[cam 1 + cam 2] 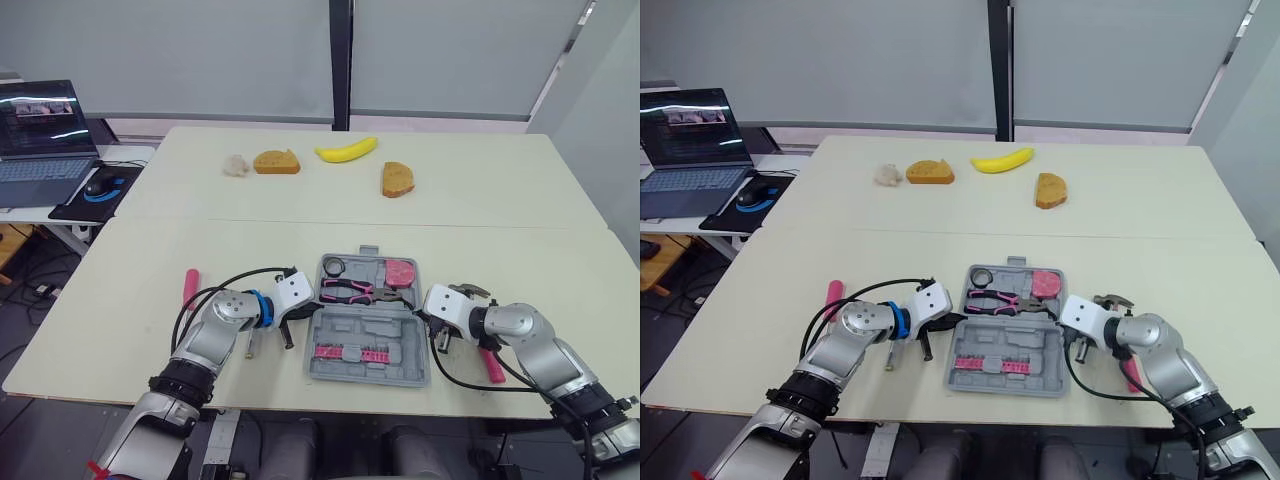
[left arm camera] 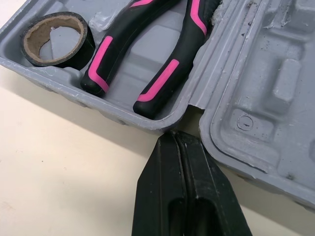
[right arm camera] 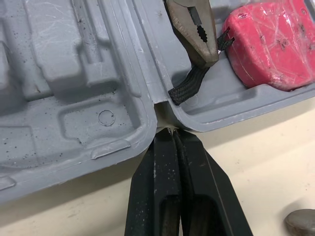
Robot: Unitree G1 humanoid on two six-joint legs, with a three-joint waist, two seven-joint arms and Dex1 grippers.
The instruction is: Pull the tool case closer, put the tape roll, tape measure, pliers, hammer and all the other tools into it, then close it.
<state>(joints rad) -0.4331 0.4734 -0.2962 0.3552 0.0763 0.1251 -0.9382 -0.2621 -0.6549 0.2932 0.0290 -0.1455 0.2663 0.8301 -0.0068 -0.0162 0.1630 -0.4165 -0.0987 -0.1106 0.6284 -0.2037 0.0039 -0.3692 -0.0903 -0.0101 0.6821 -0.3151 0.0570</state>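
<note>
Tool case (image 1: 365, 327) lies open and flat at the near edge of the table (image 1: 150, 250), between the two arms. So it looks pulled in, but not yet filled or shut.

- Far left: a pink-handled tool (image 1: 190, 287) lies alone on the table, well apart from the case. It has yet to be packed.
- Beside the left forearm is a thin tool (image 1: 250, 345); I cannot tell what kind.
- Left gripper (image 2: 173, 137): fingers pressed together, holding nothing. The tip sits at the notch where the two halves hinge, on the case's left side. Probably used as a blunt pusher or stop, not a grasp.
- Far half of the case, left to right: tape roll (image 2: 54, 39) in the corner pocket, pliers (image 2: 142, 54) just beside it, pink tape measure (image 3: 273, 44) at the right end.
- Near half holds a strip of pink bits (image 1: 350, 353).
- Right gripper (image 3: 172, 132): fingers closed tight on each other and empty, tip at the hinge notch on the right side. With one tip at each end, the arms seem to be steadying or squaring the case.
- Right of the case: the hammer (image 1: 492, 366) lies on the table under the right forearm, outside the case.
</note>
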